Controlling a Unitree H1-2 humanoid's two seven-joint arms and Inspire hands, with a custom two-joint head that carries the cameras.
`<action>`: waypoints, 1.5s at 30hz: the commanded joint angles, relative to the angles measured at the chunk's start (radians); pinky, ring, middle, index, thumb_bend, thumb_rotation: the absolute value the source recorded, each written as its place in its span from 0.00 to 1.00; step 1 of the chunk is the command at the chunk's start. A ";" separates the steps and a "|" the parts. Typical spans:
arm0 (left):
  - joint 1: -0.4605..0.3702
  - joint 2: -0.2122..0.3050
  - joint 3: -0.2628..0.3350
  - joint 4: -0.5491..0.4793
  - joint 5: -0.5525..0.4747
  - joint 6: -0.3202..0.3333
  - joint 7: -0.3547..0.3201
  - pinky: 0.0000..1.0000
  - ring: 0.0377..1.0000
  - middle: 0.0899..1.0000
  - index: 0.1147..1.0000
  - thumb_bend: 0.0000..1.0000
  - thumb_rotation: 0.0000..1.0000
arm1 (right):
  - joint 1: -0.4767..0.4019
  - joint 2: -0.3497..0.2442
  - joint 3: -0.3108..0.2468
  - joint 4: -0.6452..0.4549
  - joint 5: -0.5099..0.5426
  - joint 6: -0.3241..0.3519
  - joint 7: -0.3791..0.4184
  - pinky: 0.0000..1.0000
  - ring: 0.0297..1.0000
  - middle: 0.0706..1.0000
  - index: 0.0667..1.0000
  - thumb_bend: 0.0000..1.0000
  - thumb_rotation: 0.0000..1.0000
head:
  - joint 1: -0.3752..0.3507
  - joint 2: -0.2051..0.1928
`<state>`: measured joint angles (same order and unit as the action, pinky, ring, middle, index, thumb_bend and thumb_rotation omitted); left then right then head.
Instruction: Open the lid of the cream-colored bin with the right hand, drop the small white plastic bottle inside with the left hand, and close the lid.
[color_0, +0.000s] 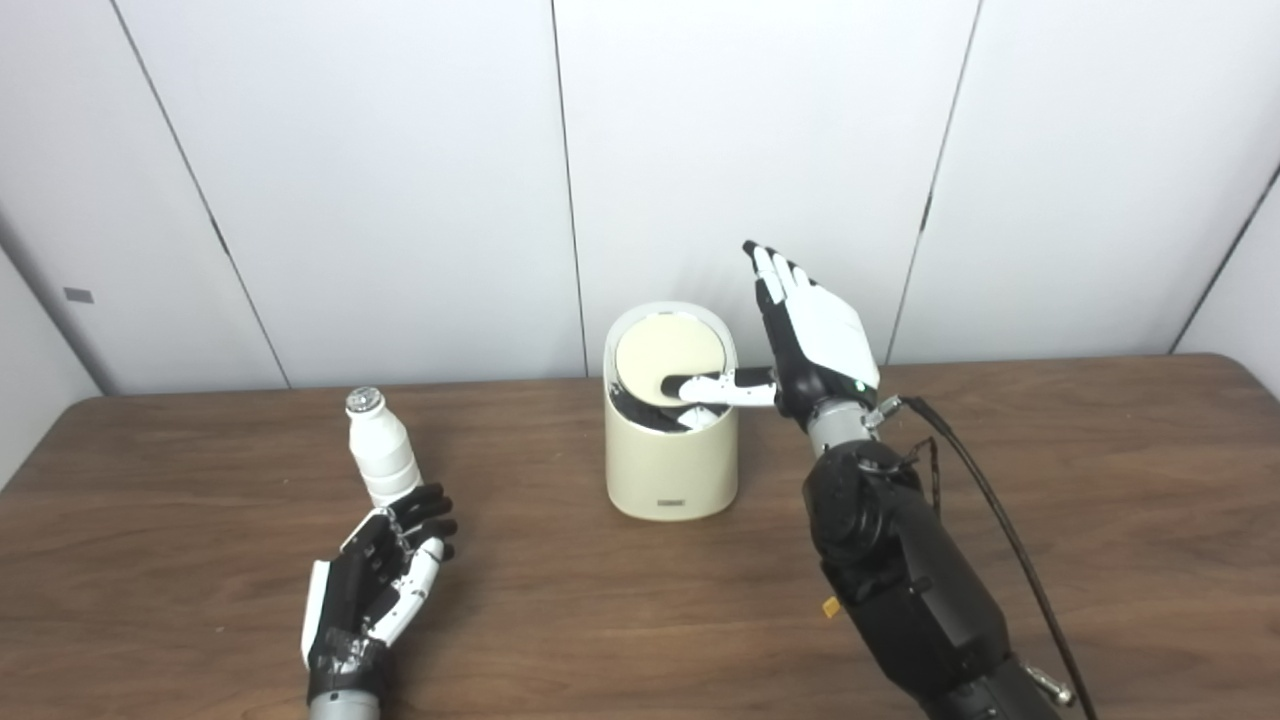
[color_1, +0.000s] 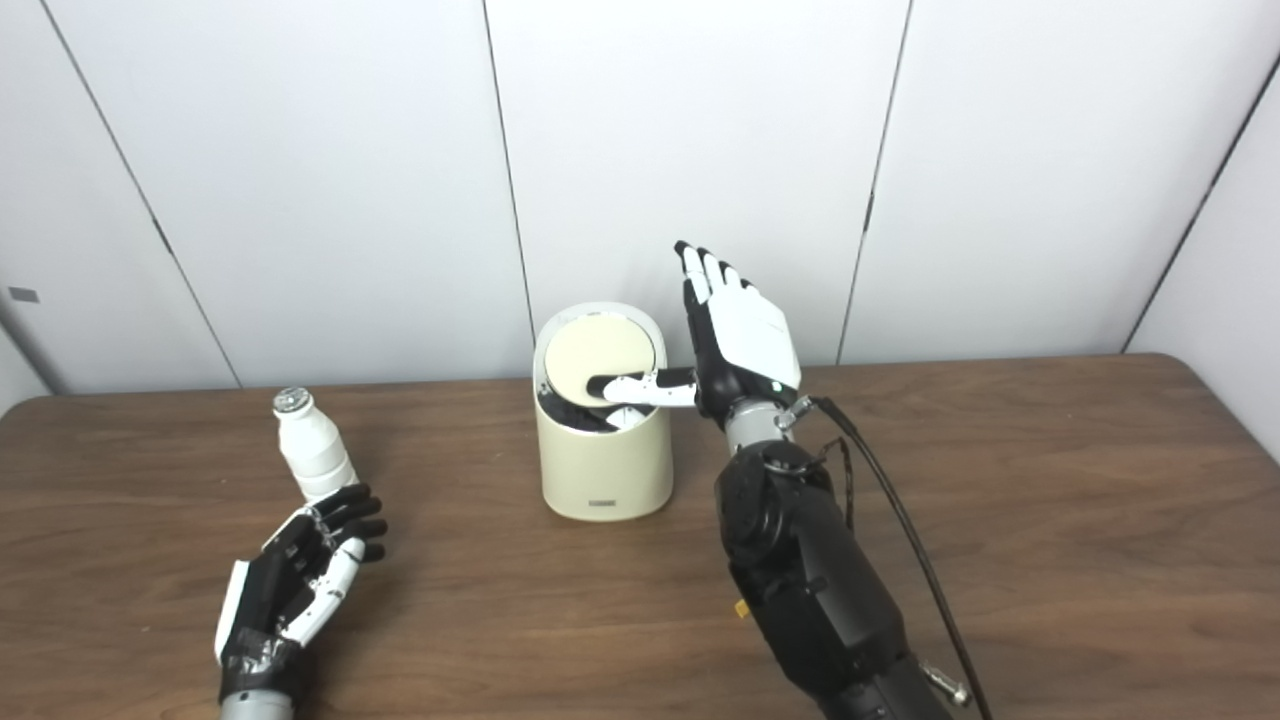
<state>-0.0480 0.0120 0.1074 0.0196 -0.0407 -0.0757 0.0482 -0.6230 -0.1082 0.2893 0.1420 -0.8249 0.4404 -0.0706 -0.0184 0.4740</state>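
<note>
- The right hand (color_0: 815, 345) is held upright just beside the cream-colored bin (color_0: 670, 460), fingers straight and close together, with only the thumb laid across the lid (color_0: 668, 358); nothing is gripped.
- The lid is seen tilted, its near edge dipped so that a dark gap shows inside the rim, which suggests the thumb is pressing it open.
- The left hand (color_0: 375, 585) is rested low on the wooden table (color_0: 640, 620), palm turned inward, fingers loosely curled and apart, holding nothing.
- The small white plastic bottle (color_0: 378, 452) is stood upright just beyond the left fingertips, well apart from the bin; contact cannot be told.
- The left hand appears placed there so the bottle can be grasped next.
</note>
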 joint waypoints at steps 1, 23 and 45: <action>0.032 -0.031 -0.021 0.011 0.005 -0.005 0.007 0.64 0.68 0.69 0.68 0.25 0.23 | -0.063 0.003 0.005 -0.020 -0.030 0.001 -0.024 1.00 1.00 1.00 1.00 1.00 0.50 | 0.000 0.001; 0.033 -0.040 -0.017 0.000 0.006 0.005 0.006 0.64 0.68 0.69 0.68 0.26 0.21 | -0.061 -0.003 0.038 -0.003 -0.079 0.007 -0.037 0.95 1.00 1.00 1.00 0.93 0.17 | -0.001 0.003; 0.022 -0.028 -0.025 0.025 0.026 -0.008 0.006 0.63 0.67 0.69 0.68 0.26 0.23 | -0.022 0.005 -0.037 -0.034 0.206 -0.057 0.049 0.97 1.00 1.00 1.00 0.98 0.88 | 0.001 -0.007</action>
<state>-0.0423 -0.0116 0.0928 0.0058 -0.0268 -0.0550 0.0497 -0.6114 -0.0975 0.2549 0.1444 -0.6230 0.4177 -0.0204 -0.0169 0.4663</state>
